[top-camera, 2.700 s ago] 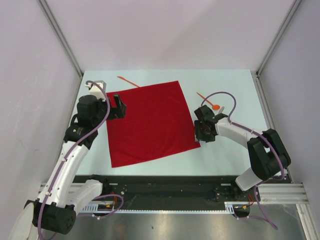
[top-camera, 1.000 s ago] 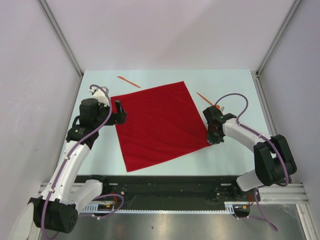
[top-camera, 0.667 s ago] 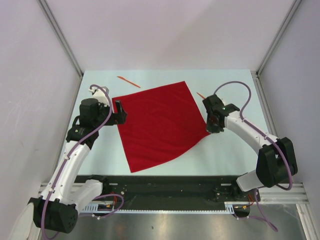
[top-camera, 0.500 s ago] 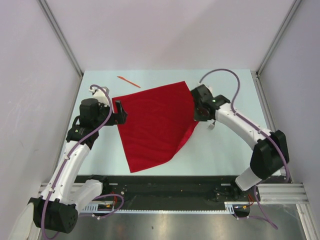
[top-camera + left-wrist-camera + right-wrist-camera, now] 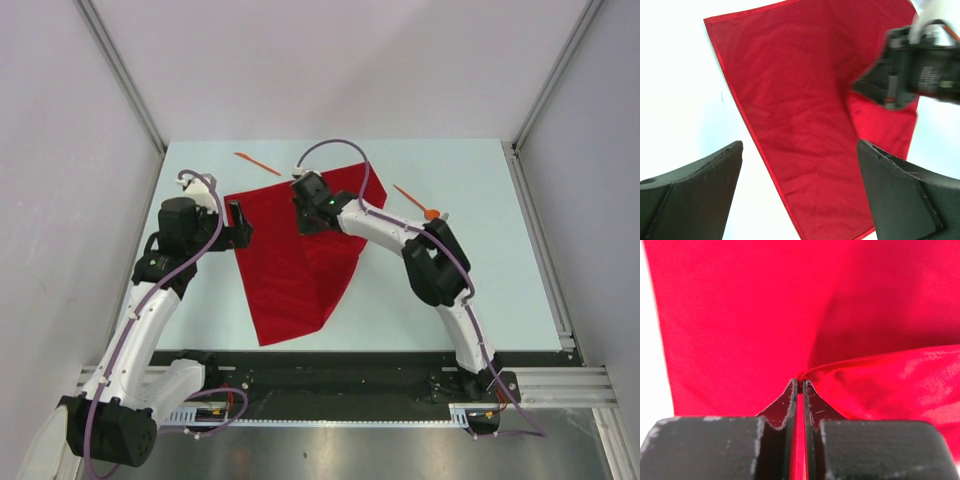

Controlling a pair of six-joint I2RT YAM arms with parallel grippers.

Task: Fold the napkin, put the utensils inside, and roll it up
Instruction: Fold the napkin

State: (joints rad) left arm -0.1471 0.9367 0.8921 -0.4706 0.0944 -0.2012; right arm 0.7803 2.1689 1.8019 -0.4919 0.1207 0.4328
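The first fold is half made: the right gripper [image 5: 308, 216] is clamped on the edge of the red napkin [image 5: 285, 270], held over the cloth's middle; the left gripper [image 5: 238, 222] gapes empty beside its left edge; the orange knife [image 5: 257, 163] and orange spoon [image 5: 414, 200] lie off the cloth, so loading and rolling remain.

The napkin [image 5: 290, 270] is showing a plain, unpatterned bright red against the desk [image 5: 480, 290], which is looking pale bluish white. The knife-like stick [image 5: 257, 163] and the spoon [image 5: 428, 211] are showing orange. The left gripper [image 5: 799, 145] and right gripper [image 5: 800, 384] are showing matte black.
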